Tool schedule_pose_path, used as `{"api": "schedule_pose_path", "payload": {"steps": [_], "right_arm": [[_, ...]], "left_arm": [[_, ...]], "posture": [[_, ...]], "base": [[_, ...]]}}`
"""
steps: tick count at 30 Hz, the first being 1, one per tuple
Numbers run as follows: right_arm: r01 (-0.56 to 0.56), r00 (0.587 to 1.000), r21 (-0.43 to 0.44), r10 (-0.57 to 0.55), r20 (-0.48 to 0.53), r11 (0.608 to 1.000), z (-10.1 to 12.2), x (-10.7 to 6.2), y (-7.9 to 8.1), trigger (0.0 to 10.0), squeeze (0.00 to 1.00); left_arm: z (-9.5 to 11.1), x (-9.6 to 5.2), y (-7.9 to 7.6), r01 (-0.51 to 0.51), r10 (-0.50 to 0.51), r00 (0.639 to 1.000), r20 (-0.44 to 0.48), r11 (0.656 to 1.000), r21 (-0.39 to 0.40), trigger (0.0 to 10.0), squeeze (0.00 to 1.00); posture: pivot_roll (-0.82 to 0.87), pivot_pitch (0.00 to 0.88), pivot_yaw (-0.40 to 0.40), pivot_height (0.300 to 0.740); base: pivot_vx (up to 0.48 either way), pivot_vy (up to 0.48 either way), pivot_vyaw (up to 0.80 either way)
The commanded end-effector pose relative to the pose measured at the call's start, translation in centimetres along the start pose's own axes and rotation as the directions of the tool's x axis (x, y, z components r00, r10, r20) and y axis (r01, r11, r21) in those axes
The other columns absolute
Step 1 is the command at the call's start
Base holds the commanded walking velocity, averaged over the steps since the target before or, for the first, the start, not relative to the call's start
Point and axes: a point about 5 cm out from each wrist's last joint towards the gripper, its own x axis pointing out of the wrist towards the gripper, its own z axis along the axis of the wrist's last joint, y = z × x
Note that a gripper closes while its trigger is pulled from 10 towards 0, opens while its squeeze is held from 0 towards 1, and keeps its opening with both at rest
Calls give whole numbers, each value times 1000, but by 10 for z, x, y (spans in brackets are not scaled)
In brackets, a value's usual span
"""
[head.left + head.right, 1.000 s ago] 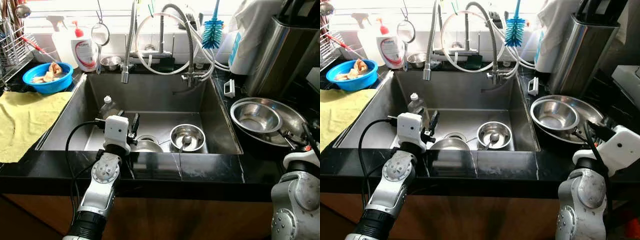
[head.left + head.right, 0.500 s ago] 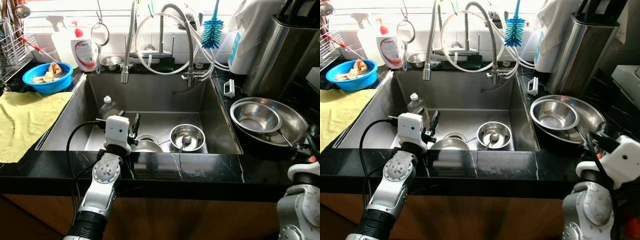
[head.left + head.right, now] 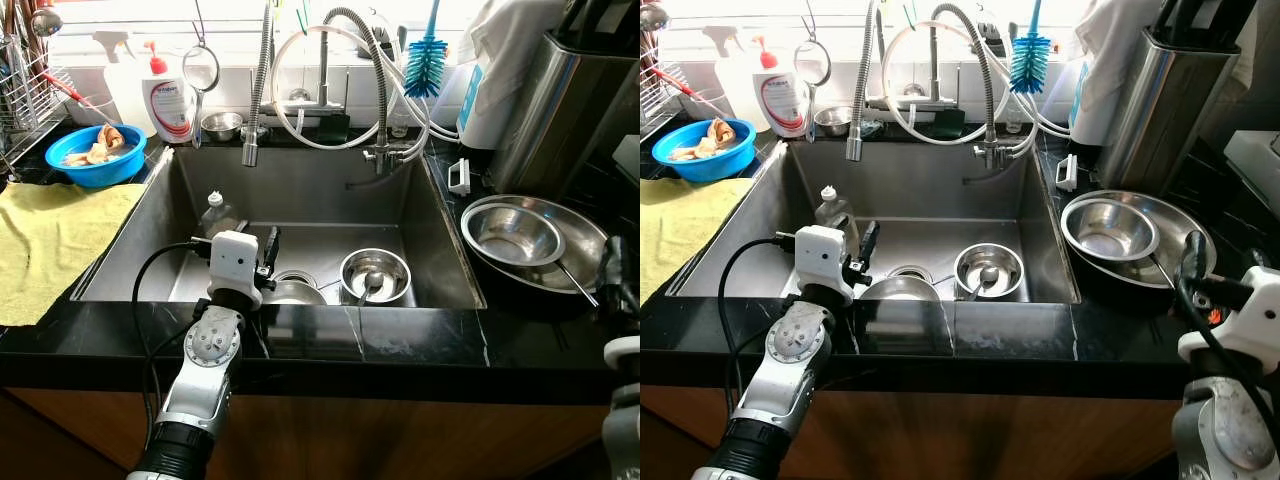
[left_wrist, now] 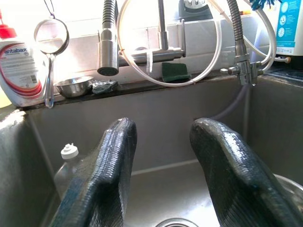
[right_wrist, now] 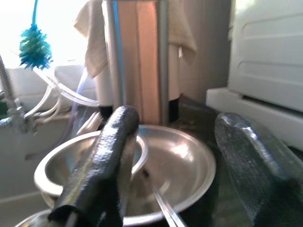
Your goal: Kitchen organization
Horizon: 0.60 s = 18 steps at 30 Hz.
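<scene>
**Right gripper drawing back from the stacked bowls: watch for a knock or a bad pinch**

Your right gripper (image 5: 175, 165) sits at the lower right of the head view, fingers spread wide and holding nothing. It points at the big steel bowl (image 3: 585, 240) on the black counter (image 3: 400, 340) at right of the sink (image 3: 130, 245). A smaller bowl (image 3: 512, 232) nests inside it, and a thin utensil (image 3: 575, 280) lies over the rim toward you.

Risks from here, as I judge them:

- The bowls are smooth and stacked. If you pinch only the outer rim, the inner bowl and utensil may slide or tip out when you lift.
- One finger (image 5: 102, 165) already looks near the rim. Push forward and you may shove the stack toward the tall steel canister (image 3: 560, 100) behind it, or toward the sink edge.
- The utensil handle lies in your approach line. Catch it and it can lever out and drop.

Your left gripper (image 4: 161, 165) hovers over the near side of the sink, fingers apart and empty. Below it lie a bowl with a spoon (image 3: 374, 275) at frame centre, another dish (image 3: 295, 292) by the drain and a plastic bottle (image 3: 214, 214). Lower it blind and you may strike the dish or trap the black cable (image 3: 150, 270) against the sink rim.
</scene>
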Motion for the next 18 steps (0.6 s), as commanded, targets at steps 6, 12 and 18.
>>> {"api": "schedule_pose_path", "payload": {"steps": [6,12,18], "right_arm": [[-6,999,11,6,-32,1000,-9,-10,-1,10000,1000],[-13,996,-13,12,-86,1000,-21,-15,0,10000,0],[12,990,12,-10,-140,1000,-35,-18,-6,10000,0]], "left_arm": [[1,1,0,9,-9,1000,7,1000,15,10000,0],[-1,-1,-1,15,-15,1000,3,1000,15,10000,0],[-1,-1,-2,16,-16,1000,1,1000,14,10000,0]], "posture": [[-163,0,-1,740],[-165,0,0,740],[-164,0,0,740]], "base": [[0,0,0],[0,0,0],[0,0,0]]}}
